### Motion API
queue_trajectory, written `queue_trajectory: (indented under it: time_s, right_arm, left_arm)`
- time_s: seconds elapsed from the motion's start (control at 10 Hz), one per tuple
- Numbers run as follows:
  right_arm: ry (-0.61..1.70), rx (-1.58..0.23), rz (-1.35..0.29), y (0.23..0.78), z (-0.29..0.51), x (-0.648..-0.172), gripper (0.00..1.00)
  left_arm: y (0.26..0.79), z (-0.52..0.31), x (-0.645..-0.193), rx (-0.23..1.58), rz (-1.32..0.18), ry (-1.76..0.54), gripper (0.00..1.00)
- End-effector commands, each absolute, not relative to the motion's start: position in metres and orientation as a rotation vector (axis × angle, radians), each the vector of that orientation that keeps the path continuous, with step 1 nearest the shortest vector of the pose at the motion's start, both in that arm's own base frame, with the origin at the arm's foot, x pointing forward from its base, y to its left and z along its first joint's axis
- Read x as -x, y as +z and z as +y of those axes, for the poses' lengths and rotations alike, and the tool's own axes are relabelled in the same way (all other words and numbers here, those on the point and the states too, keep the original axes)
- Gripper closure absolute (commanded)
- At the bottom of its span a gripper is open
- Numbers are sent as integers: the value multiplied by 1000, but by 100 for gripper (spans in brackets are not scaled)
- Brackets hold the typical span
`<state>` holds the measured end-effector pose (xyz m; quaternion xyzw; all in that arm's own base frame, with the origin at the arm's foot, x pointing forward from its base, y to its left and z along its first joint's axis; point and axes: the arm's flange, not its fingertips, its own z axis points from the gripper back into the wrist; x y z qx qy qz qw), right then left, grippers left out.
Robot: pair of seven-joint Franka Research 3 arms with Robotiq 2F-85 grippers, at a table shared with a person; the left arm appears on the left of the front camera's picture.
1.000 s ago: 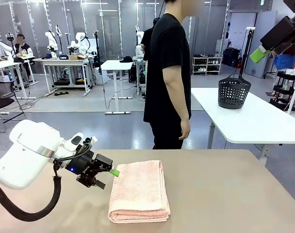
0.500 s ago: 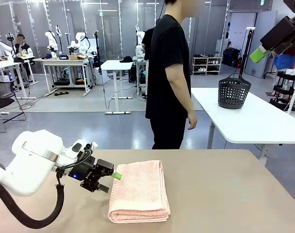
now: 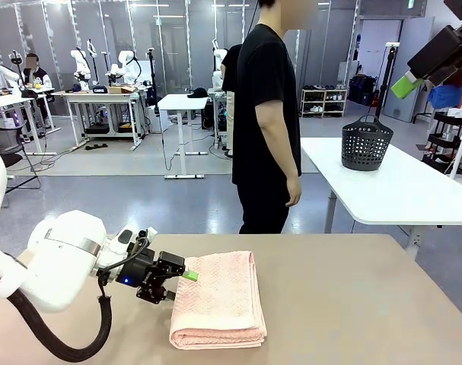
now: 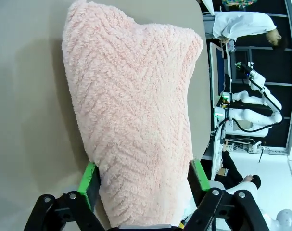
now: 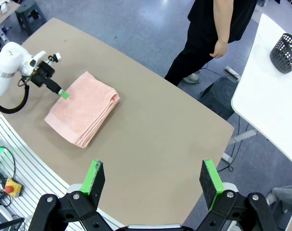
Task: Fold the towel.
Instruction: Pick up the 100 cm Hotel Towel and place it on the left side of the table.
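A: From the front, what's around the towel?

B: It lies folded on the tan table, left of middle, with its thick folded end toward the near edge. The left gripper sits at its left edge, jaws apart, 1 green pad on the cloth. To the right the tabletop is bare out to the edge. A person in black stands beyond the far edge, and a white table with a black basket stands off to the right.

A: And the left wrist view?

B: The left gripper has both green pads spread wide, 1 on each side of the towel, not clamped on it. Bare table runs beside the cloth on 1 side.

A: The right wrist view?

B: The right gripper hangs high above the table, fingers spread wide and holding nothing. The towel lies well away near 1 corner, with open tabletop between, and the person stands at the far edge
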<state>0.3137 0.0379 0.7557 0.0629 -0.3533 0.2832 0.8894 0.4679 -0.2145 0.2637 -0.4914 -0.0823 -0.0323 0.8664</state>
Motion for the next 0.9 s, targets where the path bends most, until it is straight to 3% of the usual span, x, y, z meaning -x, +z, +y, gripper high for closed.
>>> queue_trajectory:
  time_s: [0.0, 0.1, 0.2, 0.8]
  right_arm:
    - [583, -131, -733, 756, 37, -315, 0]
    - [583, -131, -733, 756, 37, -315, 0]
    - [583, -131, -733, 756, 37, -315, 0]
    - [583, -131, -733, 756, 37, -315, 0]
  left_arm:
    - [258, -220, -473, 1076, -217, -80, 65]
    - [256, -220, -474, 1070, -208, -81, 94]
    - [255, -220, -474, 1068, -196, -85, 100]
    - [260, -218, -476, 1052, -195, -108, 100]
